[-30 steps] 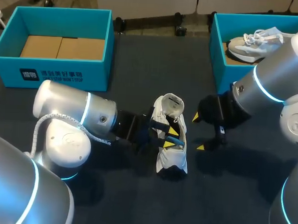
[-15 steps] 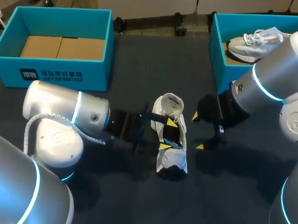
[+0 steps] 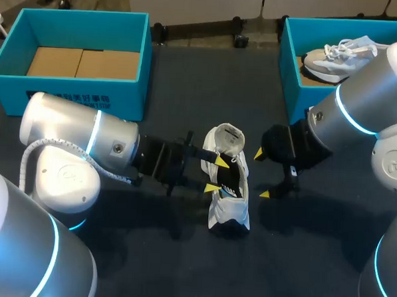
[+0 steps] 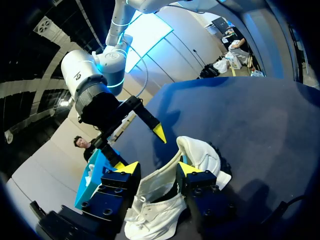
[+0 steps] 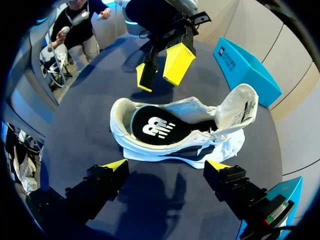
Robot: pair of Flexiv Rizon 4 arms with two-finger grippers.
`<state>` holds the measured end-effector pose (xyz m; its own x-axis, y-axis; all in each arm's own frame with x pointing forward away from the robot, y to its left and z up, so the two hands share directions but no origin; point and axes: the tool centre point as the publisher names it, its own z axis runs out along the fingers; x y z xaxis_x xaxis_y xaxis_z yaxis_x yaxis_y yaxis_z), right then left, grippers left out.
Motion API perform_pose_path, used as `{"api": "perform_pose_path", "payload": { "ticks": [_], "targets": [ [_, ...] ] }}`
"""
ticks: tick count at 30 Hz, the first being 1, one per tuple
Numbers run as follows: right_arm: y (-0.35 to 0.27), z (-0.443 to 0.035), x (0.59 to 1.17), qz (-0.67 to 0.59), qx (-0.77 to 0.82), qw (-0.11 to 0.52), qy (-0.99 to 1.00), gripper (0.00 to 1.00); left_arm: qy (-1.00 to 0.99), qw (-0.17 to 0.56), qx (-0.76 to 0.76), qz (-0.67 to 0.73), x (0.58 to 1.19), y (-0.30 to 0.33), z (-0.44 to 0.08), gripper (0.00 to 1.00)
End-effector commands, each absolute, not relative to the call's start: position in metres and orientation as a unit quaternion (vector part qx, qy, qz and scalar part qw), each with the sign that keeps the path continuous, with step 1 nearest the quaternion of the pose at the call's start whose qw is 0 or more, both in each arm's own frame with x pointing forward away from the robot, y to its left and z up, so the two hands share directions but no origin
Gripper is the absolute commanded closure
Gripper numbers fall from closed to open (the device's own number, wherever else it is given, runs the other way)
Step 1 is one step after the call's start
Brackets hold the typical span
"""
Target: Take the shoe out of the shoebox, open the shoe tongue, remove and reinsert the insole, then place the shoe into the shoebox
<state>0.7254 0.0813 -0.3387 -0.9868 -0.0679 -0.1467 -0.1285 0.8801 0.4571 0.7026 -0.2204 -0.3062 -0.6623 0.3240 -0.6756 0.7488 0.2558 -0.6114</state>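
Note:
A white shoe lies on the dark table between my two grippers, heel toward the near edge. Its tongue is folded open toward the toe, and a black insole with a white logo lies inside. My left gripper stands open at the shoe's left side; in the right wrist view its fingers hang beyond the shoe without touching it. In its own view the shoe sits just under the left gripper. My right gripper is wide open just right of the shoe, holding nothing.
A teal shoebox with a bare cardboard floor stands at the back left. A second teal shoebox at the back right holds a grey shoe. Both arms' bulky links crowd the table's left and right sides.
My left gripper has opened wider at the shoe's opening and let go of the blue-edged insole, which now lies inside the shoe. The right arm has stayed put.

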Motion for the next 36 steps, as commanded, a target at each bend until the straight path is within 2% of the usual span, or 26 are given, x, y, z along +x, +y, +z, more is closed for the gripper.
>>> {"api": "perform_pose_path", "payload": {
  "ticks": [1, 4, 5, 23, 36],
  "targets": [
    [0.077, -0.341, 0.72, 0.243, -0.046, 0.068, 0.967, 0.0, 0.765, 0.2, 0.371, -0.487, 0.704, -0.215, -0.299, 0.64],
    [0.075, -0.341, 0.72, 0.243, -0.043, 0.068, 0.967, 0.0, 0.765, 0.195, 0.382, -0.48, 0.705, -0.214, -0.298, 0.72],
    [0.073, -0.341, 0.72, 0.243, -0.042, 0.069, 0.967, 0.0, 0.765, 0.193, 0.389, -0.476, 0.706, -0.213, -0.298, 1.0],
    [0.055, -0.329, 0.721, 0.232, -0.028, 0.071, 0.97, 0.0, 0.756, 0.143, 0.484, -0.417, 0.715, -0.186, -0.257, 1.0],
    [0.048, -0.323, 0.721, 0.226, -0.012, 0.065, 0.972, 0.0, 0.751, 0.152, 0.508, -0.393, 0.727, -0.179, -0.247, 1.0]
  ]
}}
